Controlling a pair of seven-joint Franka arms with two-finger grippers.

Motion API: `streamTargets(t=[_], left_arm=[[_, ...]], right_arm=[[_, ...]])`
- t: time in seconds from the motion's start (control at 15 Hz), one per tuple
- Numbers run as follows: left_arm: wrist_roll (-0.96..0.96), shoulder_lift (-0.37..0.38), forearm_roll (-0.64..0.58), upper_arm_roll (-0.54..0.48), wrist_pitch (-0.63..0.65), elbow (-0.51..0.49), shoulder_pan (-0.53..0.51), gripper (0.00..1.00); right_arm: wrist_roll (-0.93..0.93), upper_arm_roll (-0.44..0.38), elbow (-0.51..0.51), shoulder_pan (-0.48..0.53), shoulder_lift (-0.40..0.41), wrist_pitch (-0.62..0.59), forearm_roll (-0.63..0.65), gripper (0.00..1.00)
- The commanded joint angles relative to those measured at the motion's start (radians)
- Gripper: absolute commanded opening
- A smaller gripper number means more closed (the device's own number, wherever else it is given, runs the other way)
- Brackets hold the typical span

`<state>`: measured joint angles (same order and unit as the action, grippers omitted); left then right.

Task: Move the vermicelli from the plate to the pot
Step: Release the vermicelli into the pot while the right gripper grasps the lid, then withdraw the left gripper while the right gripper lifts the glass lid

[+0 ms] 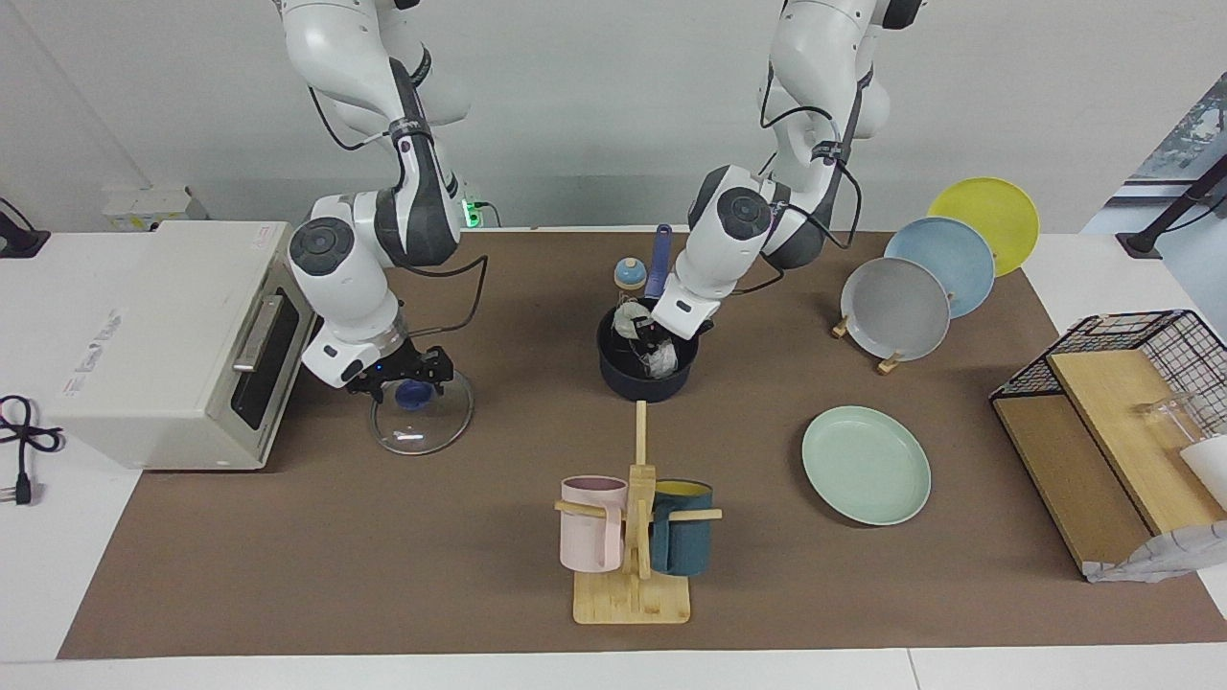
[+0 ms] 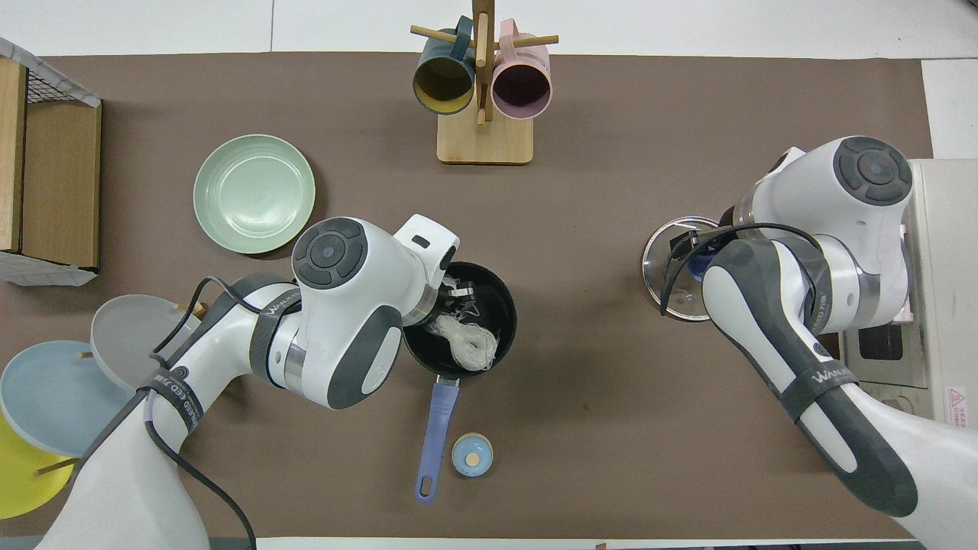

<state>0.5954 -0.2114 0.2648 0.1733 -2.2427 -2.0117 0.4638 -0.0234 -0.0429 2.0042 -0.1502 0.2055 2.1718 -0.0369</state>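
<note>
The dark navy pot (image 1: pixel 625 376) stands mid-table, its long blue handle (image 2: pixel 435 428) pointing toward the robots. My left gripper (image 1: pixel 654 337) reaches down inside it. One whitish vermicelli nest (image 2: pixel 471 345) lies in the pot on the side nearer the robots. A second nest (image 1: pixel 663 361) sits right at the gripper, and I cannot tell whether it is held. The mint-green plate (image 1: pixel 866 465) lies bare, farther from the robots toward the left arm's end; it also shows in the overhead view (image 2: pixel 254 193). My right gripper (image 1: pixel 410 381) is moving, open, over the blue knob of a glass lid (image 1: pixel 422 426) flat on the table.
A toaster oven (image 1: pixel 163 335) stands at the right arm's end. A wooden mug rack (image 1: pixel 633 537) with a pink and a teal mug stands farther out. A small blue-capped jar (image 2: pixel 471 454) sits by the pot handle. Grey, blue and yellow plates (image 1: pixel 896 307) and a wire rack (image 1: pixel 1131 383) stand at the left arm's end.
</note>
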Motion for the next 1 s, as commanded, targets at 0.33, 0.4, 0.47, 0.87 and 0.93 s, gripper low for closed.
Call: streamTargets(t=[0.33,0.4,0.47,0.87,0.93], left_arm=[[-0.029,0.136,0.001,-0.018,0.366,0.134,-0.042,1.00],[-0.034,0.168,-0.010,-0.018,0.436,0.175,-0.080,1.00],[-0.035,0.196,-0.028,-0.017,0.478,0.203,-0.112,1.00],[-0.265,0.297,-0.226,-0.023,0.643,0.313,-0.296,1.00],[-0.323,0.297,-0.226,-0.023,0.653,0.320,-0.328,1.00]], right_arm=[[-0.012,0.003,0.108,-0.005,-0.026,0.098,-0.021,1.00],[-0.021,0.003,0.108,-0.005,-0.015,0.102,-0.021,1.00],[-0.035,0.003,0.108,-0.005,-0.008,0.109,-0.020,1.00],[-0.079,0.001,0.107,-0.003,-0.005,0.108,0.011,0.88],[-0.081,0.001,0.107,-0.003,-0.005,0.108,0.011,0.87]])
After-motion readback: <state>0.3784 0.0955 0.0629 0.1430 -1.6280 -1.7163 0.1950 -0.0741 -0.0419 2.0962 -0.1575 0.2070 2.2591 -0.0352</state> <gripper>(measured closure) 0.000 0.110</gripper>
